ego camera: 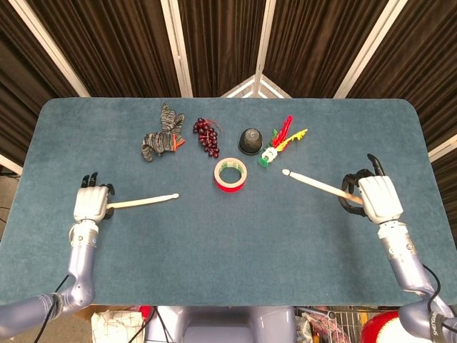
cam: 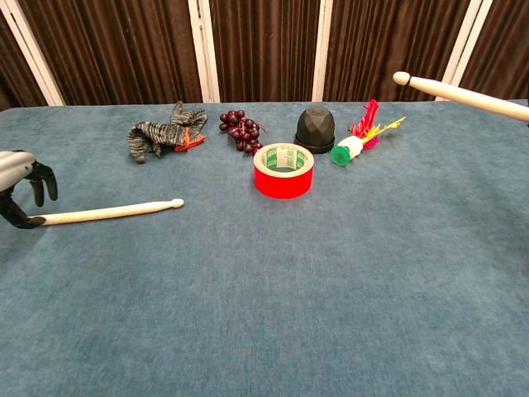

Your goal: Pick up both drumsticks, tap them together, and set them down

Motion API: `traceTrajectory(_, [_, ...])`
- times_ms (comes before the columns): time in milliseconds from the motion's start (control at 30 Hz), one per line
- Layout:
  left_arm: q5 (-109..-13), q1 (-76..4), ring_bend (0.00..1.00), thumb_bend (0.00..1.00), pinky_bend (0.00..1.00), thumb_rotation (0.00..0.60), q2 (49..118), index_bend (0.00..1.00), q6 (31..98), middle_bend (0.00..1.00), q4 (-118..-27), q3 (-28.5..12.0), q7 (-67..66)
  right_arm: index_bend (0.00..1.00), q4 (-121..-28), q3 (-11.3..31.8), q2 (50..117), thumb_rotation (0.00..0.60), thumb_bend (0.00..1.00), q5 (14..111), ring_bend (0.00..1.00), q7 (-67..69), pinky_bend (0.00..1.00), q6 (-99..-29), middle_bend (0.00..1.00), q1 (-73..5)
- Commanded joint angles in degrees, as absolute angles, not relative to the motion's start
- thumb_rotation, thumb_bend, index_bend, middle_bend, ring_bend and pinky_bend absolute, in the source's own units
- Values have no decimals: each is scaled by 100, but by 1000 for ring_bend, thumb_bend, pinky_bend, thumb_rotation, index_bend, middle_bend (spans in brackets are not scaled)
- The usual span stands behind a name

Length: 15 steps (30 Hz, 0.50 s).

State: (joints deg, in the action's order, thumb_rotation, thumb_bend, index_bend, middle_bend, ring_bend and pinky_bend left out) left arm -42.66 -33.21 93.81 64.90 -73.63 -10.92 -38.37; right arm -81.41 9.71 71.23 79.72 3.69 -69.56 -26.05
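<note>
One pale wooden drumstick [ego camera: 143, 201] [cam: 107, 212] lies flat on the blue table [ego camera: 235, 250], its tip pointing right. My left hand [ego camera: 91, 206] [cam: 21, 190] is down at its butt end with fingers apart, reaching around the stick without gripping it. The second drumstick [ego camera: 314, 184] [cam: 459, 92] is raised off the table, tip pointing left toward the centre. My right hand [ego camera: 375, 197] grips its butt end; in the chest view that hand is out of frame.
A red tape roll [ego camera: 231, 174] [cam: 283, 169] sits mid-table. Behind it are a black dome [ego camera: 250, 140], dark grapes [ego camera: 206, 135], a striped grey glove [ego camera: 161, 138] and a feathered toy [ego camera: 281, 141].
</note>
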Motion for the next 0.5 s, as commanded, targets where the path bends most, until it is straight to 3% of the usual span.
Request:
traceTrajectory(33, [-4341,-3345,0,444,0,600,9471,427,6498,421,-7286,-1067,-3829,768,-8109,965,7133,600,457,7970,404,373,22,-6944,629,-2602])
traceTrajectory(500, [-4393,-3404,11,468,0,600,9685,460,6491,460,-7147,-1058,-3969,769,-7984,956,7209,600,457,7983,405,396,23,-6922,629,-2605])
